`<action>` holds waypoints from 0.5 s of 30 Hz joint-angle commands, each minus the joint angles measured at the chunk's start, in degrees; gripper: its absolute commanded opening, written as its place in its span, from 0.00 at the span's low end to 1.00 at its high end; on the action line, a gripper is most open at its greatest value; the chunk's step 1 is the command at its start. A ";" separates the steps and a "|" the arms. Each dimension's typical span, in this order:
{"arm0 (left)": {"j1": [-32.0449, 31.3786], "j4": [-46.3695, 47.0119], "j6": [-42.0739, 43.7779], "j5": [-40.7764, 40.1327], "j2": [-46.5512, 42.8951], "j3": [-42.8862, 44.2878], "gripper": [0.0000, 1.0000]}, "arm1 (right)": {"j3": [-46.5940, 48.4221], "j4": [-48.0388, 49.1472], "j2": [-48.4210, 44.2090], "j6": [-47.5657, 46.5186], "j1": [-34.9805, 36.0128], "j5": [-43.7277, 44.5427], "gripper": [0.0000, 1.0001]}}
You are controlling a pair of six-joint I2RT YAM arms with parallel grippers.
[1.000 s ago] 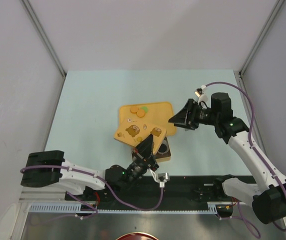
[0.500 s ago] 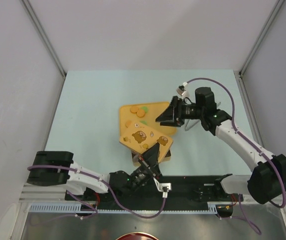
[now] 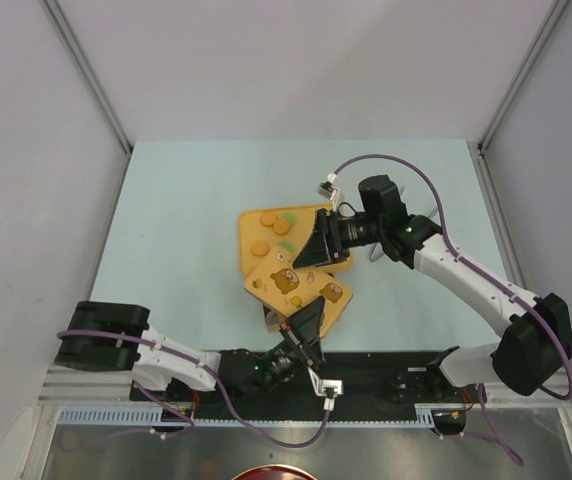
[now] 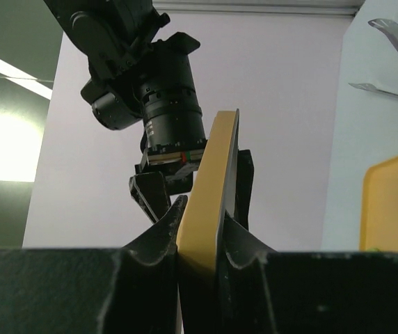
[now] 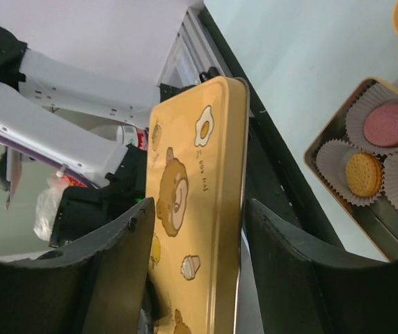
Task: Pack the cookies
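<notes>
**A:** Where are the cookies?

**B:** Orange and green cookies (image 3: 281, 227) lie loose on the yellow tray (image 3: 256, 245), mid-table (image 3: 176, 220). The right wrist view shows more: a pink cookie (image 5: 389, 125) and orange ones, each in a white paper cup (image 5: 332, 158), inside an open tin (image 5: 337, 113).

**A:** What's around them, and what's in the way?

**B:** A yellow lid (image 3: 291, 283) printed with a bear and a fried egg. It's lifted and tilted just near of the tray, and from above it hides most of the tin.

**A:** Who has the lid?

**B:** The left gripper (image 4: 204, 221) pinches its near edge. Its wrist view shows the lid edge-on, with both fingers pressed against it.

**A:** And the right gripper?

**B:** The right gripper (image 5: 197, 209) is at the lid's far end, over the tray's near right corner, with a finger on either side of the lid. I can't tell whether the fingers press on it or only flank it.

**A:** So where are the cookies relative to the grippers?

**B:** The tray's cookies are just left of and beyond the right gripper. The tin's cookies are below it, off to one side. The lid lies between the left gripper and the tray.
</notes>
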 commanded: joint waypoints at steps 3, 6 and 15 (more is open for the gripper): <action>-1.88 13.30 2.11 0.96 0.49 1.25 0.00 | 2.74 -6.25 1.95 -7.79 1.92 -0.35 0.59; -2.50 13.30 2.11 1.05 0.49 1.16 0.00 | 2.04 -5.29 2.75 -7.89 2.71 -1.58 0.58; -2.94 13.39 1.94 0.61 0.93 0.89 0.01 | -0.07 1.04 3.36 -3.84 3.59 -6.50 0.33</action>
